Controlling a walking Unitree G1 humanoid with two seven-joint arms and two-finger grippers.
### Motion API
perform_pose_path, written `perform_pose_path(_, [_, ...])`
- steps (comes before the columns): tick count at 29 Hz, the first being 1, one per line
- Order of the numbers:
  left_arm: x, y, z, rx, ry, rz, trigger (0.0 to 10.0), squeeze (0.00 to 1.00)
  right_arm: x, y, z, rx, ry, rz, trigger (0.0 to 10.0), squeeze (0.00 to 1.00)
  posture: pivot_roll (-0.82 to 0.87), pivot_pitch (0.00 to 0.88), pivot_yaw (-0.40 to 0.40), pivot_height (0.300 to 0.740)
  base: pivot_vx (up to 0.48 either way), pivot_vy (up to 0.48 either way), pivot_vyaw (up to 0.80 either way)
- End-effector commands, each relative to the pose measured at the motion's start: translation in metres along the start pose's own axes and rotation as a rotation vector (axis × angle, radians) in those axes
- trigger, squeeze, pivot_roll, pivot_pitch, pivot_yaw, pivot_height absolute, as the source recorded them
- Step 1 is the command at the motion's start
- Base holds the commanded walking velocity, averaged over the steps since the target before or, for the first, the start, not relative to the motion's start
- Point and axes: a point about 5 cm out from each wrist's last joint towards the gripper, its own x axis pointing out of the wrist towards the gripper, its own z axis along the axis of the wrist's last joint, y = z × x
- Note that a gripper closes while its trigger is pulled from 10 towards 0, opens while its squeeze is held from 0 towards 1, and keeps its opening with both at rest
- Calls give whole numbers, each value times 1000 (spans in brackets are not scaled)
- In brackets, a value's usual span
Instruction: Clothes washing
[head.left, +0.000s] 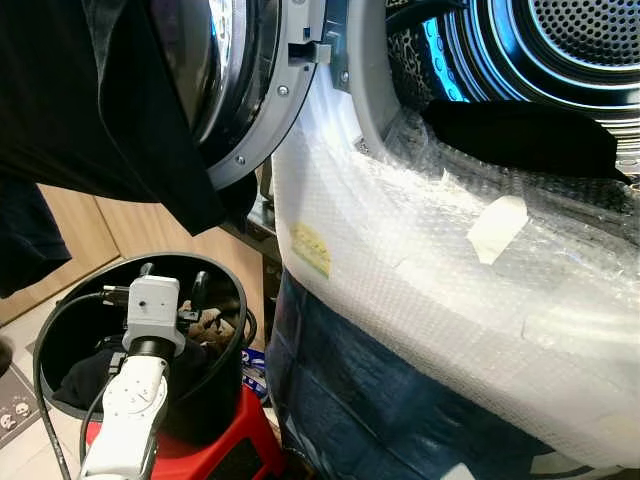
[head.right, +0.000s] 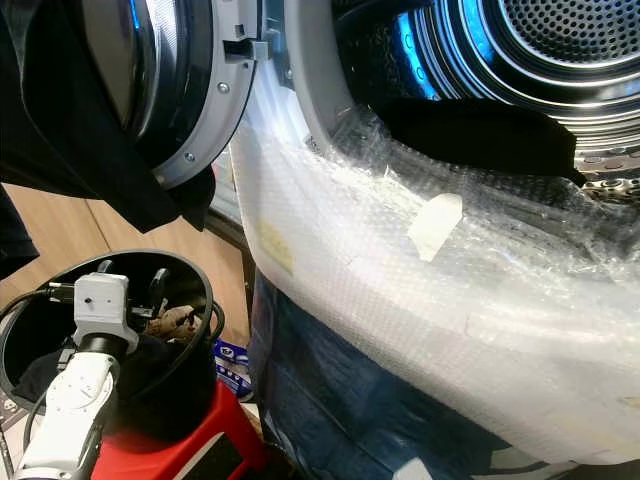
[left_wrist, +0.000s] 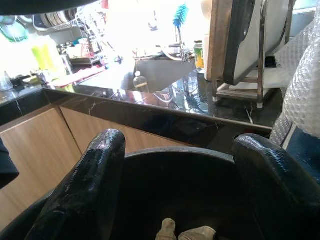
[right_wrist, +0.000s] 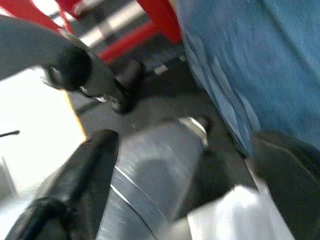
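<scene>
Held level at the mouth of the black bucket (head.left: 222, 300), my left gripper (head.left: 196, 300) has its two fingers (left_wrist: 95, 175) spread wide with nothing between them, tips just inside the rim. Directly below the fingers, at the bucket's bottom, lies a crumpled pale-and-brown garment (head.left: 208, 325) beside some dark cloth (head.left: 90, 370); that is the laundery I judge I must grab next, so the move is straight down from the bucket's mouth. My right gripper (right_wrist: 190, 165) hangs low beside the bucket's red stool (head.left: 215, 450), fingers apart and empty, so the left arm is plainly nearer. Above the bucket and toward my right gapes the washing machine drum (head.left: 560, 50), a black garment (head.left: 520, 135) lying across its lip, with bubble wrap (head.left: 430, 270) over the front. The machine's door (head.left: 250, 90) stands open above the bucket.
</scene>
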Motion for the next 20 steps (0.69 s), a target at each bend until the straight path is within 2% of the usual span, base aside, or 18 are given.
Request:
perform_pose_path(1, [-1, 1, 2, -32, 3, -5, 10000, 0, 0, -5, -11, 27, 32, -99, 10000, 1000, 47, 104, -39, 740, 0, 0, 0])
perform_pose_path(6, [-4, 4, -1, -75, 42, -10, 10000, 0, 5, -5, -32, 151, 103, -283, 10000, 1000, 52, 98, -33, 740, 0, 0, 0])
perform_pose_path(7, [-3, 8, 0, -98, 51, 0, 10000, 0, 5, -4, -36, 172, 116, -325, 10000, 0, 54, 98, -32, 740, 0, 0, 0])
perform_pose_path(10, [-2, 17, 7, -132, 47, -2, 10000, 0, 5, -4, -42, 194, 136, -388, 10000, 0, 72, 103, -31, 740, 0, 0, 0])
perform_pose_path(11, [-3, 21, 7, -127, 83, -71, 10000, 0, 4, -4, -46, 232, 146, -423, 10000, 0, 82, 105, -28, 740, 0, 0, 0])
perform_pose_path(12, [-3, 21, 7, -127, 83, -71, 10000, 0, 4, -4, -46, 232, 146, -423, 10000, 0, 82, 105, -28, 740, 0, 0, 0])
perform_pose_path(15, [-5, 25, -2, -170, 204, -161, 10000, 0, 6, 0, -49, 230, 172, -417, 10000, 0, 90, 116, -25, 740, 0, 0, 0])
perform_pose_path(16, [-8, 35, -7, -156, 260, -177, 10000, 0, 7, 1, -49, 228, 189, -435, 10000, 0, 89, 130, -24, 740, 0, 0, 0])
perform_pose_path(18, [-10, 41, -8, -159, 294, -187, 10000, 0, 8, 0, -46, 233, 180, -451, 10000, 0, 91, 137, -21, 740, 0, 0, 0])
perform_pose_path(19, [-14, 44, -9, -135, 326, -233, 10000, 82, 9, 0, -42, 248, 162, -458, 10000, 0, 91, 137, -21, 740, 0, 0, 0])
perform_pose_path(20, [-17, 46, -10, -118, 351, -268, 10000, 82, 10, 0, -40, 259, 150, -463, 10000, 0, 98, 143, -21, 740, 0, 0, 0])
